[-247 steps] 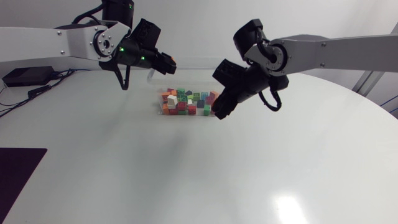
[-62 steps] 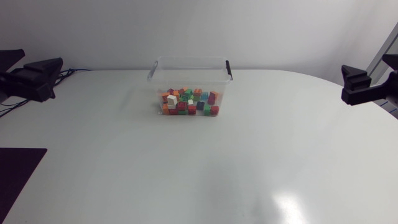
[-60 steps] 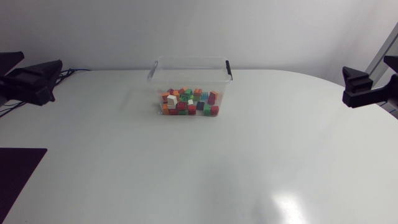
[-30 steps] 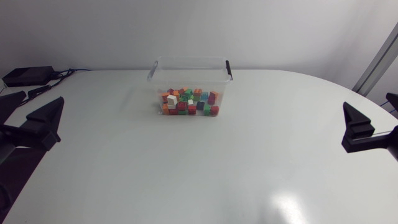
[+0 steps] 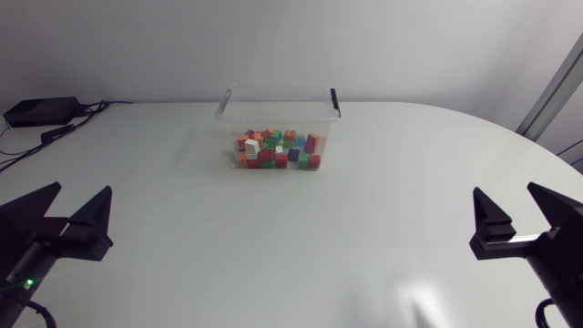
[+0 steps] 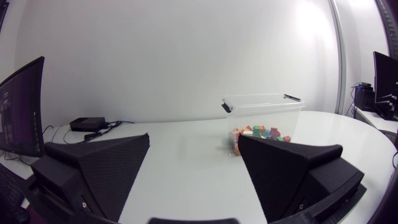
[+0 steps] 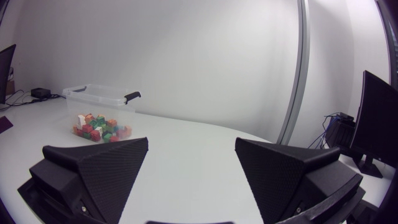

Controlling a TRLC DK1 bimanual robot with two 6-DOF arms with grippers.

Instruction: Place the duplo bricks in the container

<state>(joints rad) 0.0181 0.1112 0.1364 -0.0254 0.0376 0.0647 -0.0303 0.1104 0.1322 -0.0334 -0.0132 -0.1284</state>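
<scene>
The many-coloured duplo bricks, small plastic blocks in red, green, orange, white and blue, lie heaped on the floor of the clear, open-topped rectangular plastic container; a black handle clip sits on the short wall nearer the right arm's side; I can see no brick lying loose outside the walls, so by my reckoning the task is finished or very nearly so.

From the left gripper the box lies well ahead and off toward its right-hand finger; from the right gripper it lies well ahead and off toward its left-hand finger; each wrist view shows the same, the box far beyond the fingertips with bare white table between.

Both grippers stand spread wide, their broad black wedge fingers well apart with nothing between them; neither touches the box or a brick.

The relation that any further move would turn on: the container's long axis runs crosswise to both grippers, from one arm's side to the other, so each arm faces a long wall at a slant, with a short wall turned its way; the left gripper looks a shade nearer, though the difference is slight; either arm would have to cross a long stretch of table and come over the rim from above.
</scene>
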